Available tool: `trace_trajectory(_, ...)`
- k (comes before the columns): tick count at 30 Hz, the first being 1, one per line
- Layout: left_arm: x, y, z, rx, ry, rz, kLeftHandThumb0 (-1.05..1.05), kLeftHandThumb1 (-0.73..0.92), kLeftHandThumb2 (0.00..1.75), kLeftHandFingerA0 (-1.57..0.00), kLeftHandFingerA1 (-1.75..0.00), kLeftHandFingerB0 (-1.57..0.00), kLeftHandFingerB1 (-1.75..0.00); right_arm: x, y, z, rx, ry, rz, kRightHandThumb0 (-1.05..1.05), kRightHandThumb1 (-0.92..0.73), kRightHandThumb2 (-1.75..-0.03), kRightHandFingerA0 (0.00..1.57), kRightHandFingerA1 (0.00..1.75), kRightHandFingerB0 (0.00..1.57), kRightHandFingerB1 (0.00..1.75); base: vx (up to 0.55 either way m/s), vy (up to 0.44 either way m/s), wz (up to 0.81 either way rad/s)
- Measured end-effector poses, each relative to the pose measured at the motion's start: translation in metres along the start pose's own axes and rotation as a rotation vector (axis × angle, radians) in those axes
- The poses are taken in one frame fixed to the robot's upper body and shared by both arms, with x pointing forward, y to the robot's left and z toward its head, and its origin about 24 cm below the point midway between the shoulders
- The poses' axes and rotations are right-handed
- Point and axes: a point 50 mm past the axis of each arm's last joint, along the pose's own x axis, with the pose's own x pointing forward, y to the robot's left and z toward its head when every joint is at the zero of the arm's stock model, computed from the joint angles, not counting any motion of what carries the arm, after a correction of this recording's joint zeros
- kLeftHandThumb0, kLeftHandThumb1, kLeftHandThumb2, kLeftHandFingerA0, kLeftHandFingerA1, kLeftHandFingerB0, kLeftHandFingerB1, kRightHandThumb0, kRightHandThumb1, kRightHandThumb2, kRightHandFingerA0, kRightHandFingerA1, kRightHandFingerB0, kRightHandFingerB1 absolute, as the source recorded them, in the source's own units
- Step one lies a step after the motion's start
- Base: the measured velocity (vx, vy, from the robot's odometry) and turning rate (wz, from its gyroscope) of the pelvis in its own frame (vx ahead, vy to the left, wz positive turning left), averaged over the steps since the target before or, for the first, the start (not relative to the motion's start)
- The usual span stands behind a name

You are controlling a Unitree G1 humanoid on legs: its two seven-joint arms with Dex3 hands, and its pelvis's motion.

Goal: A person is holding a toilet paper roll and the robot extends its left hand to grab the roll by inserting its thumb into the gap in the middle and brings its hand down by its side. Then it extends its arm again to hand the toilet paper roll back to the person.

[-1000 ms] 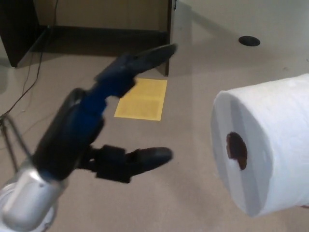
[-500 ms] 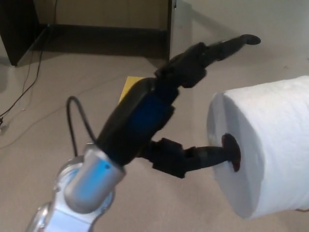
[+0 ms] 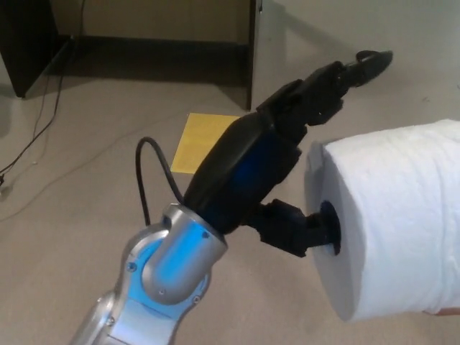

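Beige carpet (image 3: 65,237) covers the floor across the head view, with a dark furniture base (image 3: 144,50) along the far edge and a vertical panel edge (image 3: 253,50) beside it. Thin cables (image 3: 43,126) trail over the carpet at the left edge. One yellow sheet (image 3: 195,140) lies flat on the carpet near the middle, partly covered from view by the arm. One small dark round disc (image 3: 374,59) sits on the floor toward the far right, just behind the fingertips.

Left hand (image 3: 287,165): extended up and to the right from the lower left, silver wrist joint (image 3: 172,259) in the foreground with a black cable loop (image 3: 147,169) standing off it. Its thumb (image 3: 305,226) is pushed into the centre hole of the toilet paper roll (image 3: 392,223), the tip out of sight inside the core. The two fingers (image 3: 330,79) are stretched out above and behind the roll, apart from its top surface, not closed down on it. The hand is therefore spread, engaged with the roll by the thumb only.

Toilet paper roll: white, full, held in the air at the right edge of the view, lying on its side with its flat end facing the hand. What supports it on the far side is cut off by the frame.

Right hand: not visible.
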Motion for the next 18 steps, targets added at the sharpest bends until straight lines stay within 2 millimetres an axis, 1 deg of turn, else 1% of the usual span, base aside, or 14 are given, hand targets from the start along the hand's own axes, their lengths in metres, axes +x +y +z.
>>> trace_trajectory(1, 0.000, -0.002, 0.000, -0.001, 0.000, -0.004, -0.52, 0.38, 0.65, -0.21, -0.40, -0.08, -0.29, -0.001, 0.002, -0.001, 0.002, 0.003, 0.004, -0.35, -0.64, -0.59, 0.75, 0.63, 0.45, 0.36, 0.00, 0.000, 0.00)
trace_trajectory(3, 0.002, -0.006, 0.002, 0.002, 0.001, -0.016, -0.54, 0.39, 0.64, -0.23, -0.39, -0.09, -0.32, -0.001, 0.004, -0.002, 0.006, 0.007, 0.008, -0.43, -0.53, -0.81, 0.69, 0.68, 0.38, 0.48, 0.00, 0.000, 0.00)
trace_trajectory(6, 0.006, -0.014, 0.007, 0.002, -0.004, -0.032, -0.55, 0.39, 0.65, -0.26, -0.41, -0.09, -0.34, -0.001, 0.005, -0.003, 0.006, 0.008, 0.011, -0.41, -0.52, -0.81, 0.70, 0.70, 0.37, 0.48, 0.00, 0.000, 0.00)
trace_trajectory(7, 0.008, -0.017, 0.009, 0.008, -0.008, -0.036, -0.54, 0.40, 0.65, -0.31, -0.42, -0.10, -0.34, -0.002, 0.006, -0.003, 0.006, 0.008, 0.011, -0.35, -0.64, -0.58, 0.75, 0.62, 0.45, 0.35, 0.00, 0.000, 0.00)
trace_trajectory(9, 0.011, -0.021, 0.010, 0.017, -0.011, -0.044, -0.53, 0.39, 0.64, -0.33, -0.42, -0.11, -0.34, -0.001, 0.006, -0.002, 0.007, 0.007, 0.011, -0.36, -0.64, -0.59, 0.74, 0.61, 0.45, 0.36, 0.00, 0.000, 0.00)
trace_trajectory(10, 0.012, -0.023, 0.010, 0.015, -0.011, -0.046, -0.52, 0.41, 0.66, -0.38, -0.45, -0.11, -0.35, -0.001, 0.007, -0.002, 0.008, 0.007, 0.012, -0.36, -0.63, -0.58, 0.74, 0.65, 0.46, 0.36, 0.00, 0.000, 0.00)
trace_trajectory(11, 0.014, -0.025, 0.010, 0.010, -0.008, -0.049, -0.36, 0.65, 0.62, -0.71, -0.48, -0.24, -0.31, -0.001, 0.008, -0.002, 0.009, 0.006, 0.013, -0.36, -0.63, -0.59, 0.74, 0.66, 0.46, 0.36, 0.00, 0.000, 0.00)
trace_trajectory(12, 0.015, -0.027, 0.009, 0.008, -0.006, -0.051, -0.36, 0.65, 0.62, -0.71, -0.48, -0.24, -0.31, -0.001, 0.008, -0.001, 0.010, 0.005, 0.013, -0.36, -0.63, -0.59, 0.74, 0.66, 0.46, 0.36, 0.00, 0.000, 0.00)
trace_trajectory(13, 0.017, -0.030, 0.009, 0.000, -0.005, -0.058, -0.25, 0.73, 0.63, -1.05, -0.58, -0.46, -0.35, -0.001, 0.009, -0.001, 0.012, 0.004, 0.014, -0.42, -0.52, -0.82, 0.69, 0.71, 0.39, 0.49, 0.00, 0.000, 0.00)
trace_trajectory(14, 0.018, -0.032, 0.010, -0.008, -0.008, -0.065, -0.18, 0.72, 0.63, -1.14, -0.65, -0.61, -0.39, -0.001, 0.009, -0.001, 0.013, 0.003, 0.015, -0.37, -0.64, -0.59, 0.73, 0.64, 0.46, 0.36, 0.00, 0.000, 0.00)
trace_trajectory(15, 0.018, -0.033, 0.011, -0.015, -0.010, -0.068, -0.12, 0.74, 0.63, -1.15, -0.73, -0.84, -0.49, -0.001, 0.010, 0.000, 0.013, 0.003, 0.016, -0.36, -0.65, -0.59, 0.72, 0.61, 0.47, 0.37, 0.00, 0.000, 0.00)
trace_trajectory(16, 0.019, -0.034, 0.012, -0.023, -0.013, -0.072, -0.12, 0.74, 0.63, -1.15, -0.73, -0.84, -0.49, -0.001, 0.010, 0.000, 0.014, 0.002, 0.017, -0.36, -0.65, -0.59, 0.72, 0.61, 0.47, 0.37, 0.00, 0.000, 0.00)
trace_trajectory(17, 0.019, -0.034, 0.012, -0.028, -0.015, -0.075, -0.09, 0.75, 0.66, -0.96, -1.33, -0.96, -0.95, -0.001, 0.010, 0.000, 0.014, 0.002, 0.018, -0.36, -0.65, -0.59, 0.70, 0.60, 0.47, 0.37, 0.00, 0.000, 0.00)
trace_trajectory(18, 0.018, -0.036, 0.012, -0.035, -0.018, -0.077, -0.09, 0.75, 0.66, -0.96, -1.33, -0.96, -0.95, -0.001, 0.011, 0.000, 0.014, 0.001, 0.019, -0.36, -0.65, -0.59, 0.70, 0.60, 0.47, 0.37, 0.00, 0.000, 0.00)
